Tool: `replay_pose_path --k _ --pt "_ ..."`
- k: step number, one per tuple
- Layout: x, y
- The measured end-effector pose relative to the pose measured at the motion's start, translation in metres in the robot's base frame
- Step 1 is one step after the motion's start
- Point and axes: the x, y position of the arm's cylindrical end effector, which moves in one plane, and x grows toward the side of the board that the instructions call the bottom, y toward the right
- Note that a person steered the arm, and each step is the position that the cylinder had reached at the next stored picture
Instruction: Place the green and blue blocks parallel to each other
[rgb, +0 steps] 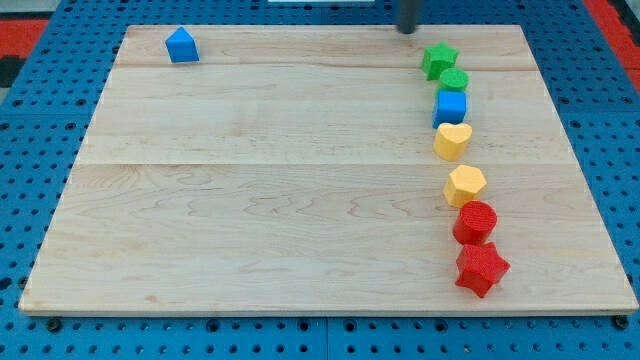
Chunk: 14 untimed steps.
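Note:
A green star block (438, 59) lies near the view's top right of the wooden board (250, 200). A green round block (454, 80) touches it just below. A blue cube (451, 106) sits right under that. A blue house-shaped block (182, 46) lies alone at the view's top left. My tip (408, 29) is at the board's top edge, a little up and left of the green star, apart from it.
Below the blue cube runs a column of blocks: a yellow heart (452, 141), a yellow hexagon (465, 185), a red round block (475, 221) and a red star (481, 268). A blue pegboard (600, 120) surrounds the board.

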Motion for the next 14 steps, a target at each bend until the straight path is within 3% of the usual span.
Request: replay_pose_path --k 1,2,3,4,11,13,14 --pt "0.058 0.09" --pt "0.143 0.106" --pt "0.184 0.048" --pt "0.17 -0.004" --pt "0.084 -0.009" --pt "0.093 -0.015" --pt "0.134 0.004"
